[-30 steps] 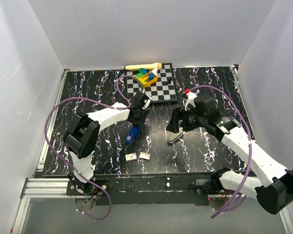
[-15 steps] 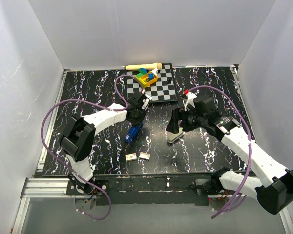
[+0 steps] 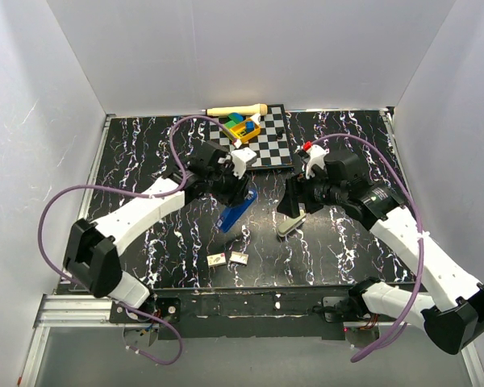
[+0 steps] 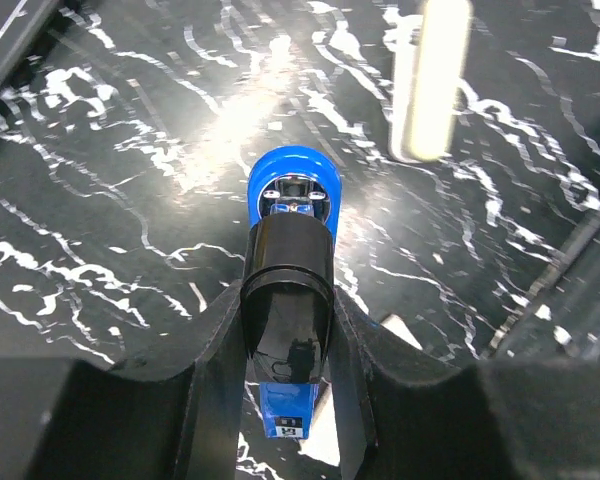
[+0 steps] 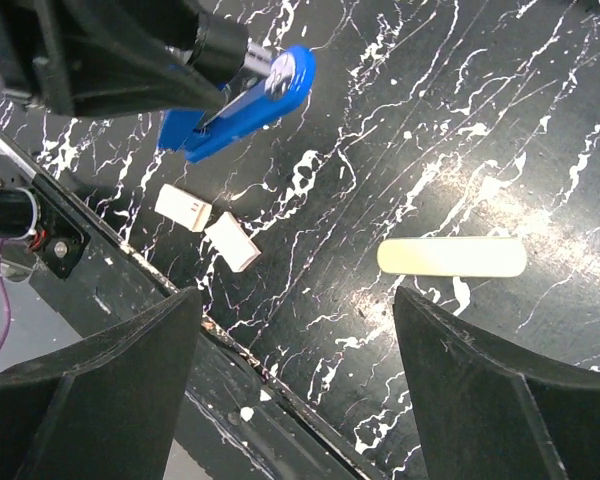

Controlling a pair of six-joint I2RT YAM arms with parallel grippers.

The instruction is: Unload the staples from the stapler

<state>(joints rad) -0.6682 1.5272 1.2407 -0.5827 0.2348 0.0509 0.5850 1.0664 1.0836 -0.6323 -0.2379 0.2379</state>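
My left gripper (image 3: 234, 192) is shut on the black rear end of the small blue stapler (image 3: 238, 212), holding it tilted over the middle of the table. In the left wrist view the black end (image 4: 288, 300) sits pinched between the fingers (image 4: 215, 345), and the blue nose with its silvery inner part (image 4: 293, 190) points away. The right wrist view shows the stapler (image 5: 248, 102) at the upper left, in the left gripper (image 5: 212, 48). My right gripper (image 3: 293, 206) hangs open over a cream flat stick (image 3: 289, 227), jaws wide apart (image 5: 295, 330). Staples are hidden.
Two small white boxes (image 3: 218, 259) (image 3: 239, 257) lie near the front edge. A checkered board (image 3: 268, 147) at the back carries coloured blocks (image 3: 242, 127), with a wooden stick (image 3: 236, 110) behind it. The cream stick (image 5: 452, 257) lies right of the boxes (image 5: 183, 208).
The left gripper closed further on the stapler, then the arm swung right and carried it toward the table's middle. The right gripper has barely moved and its jaws narrowed slightly.
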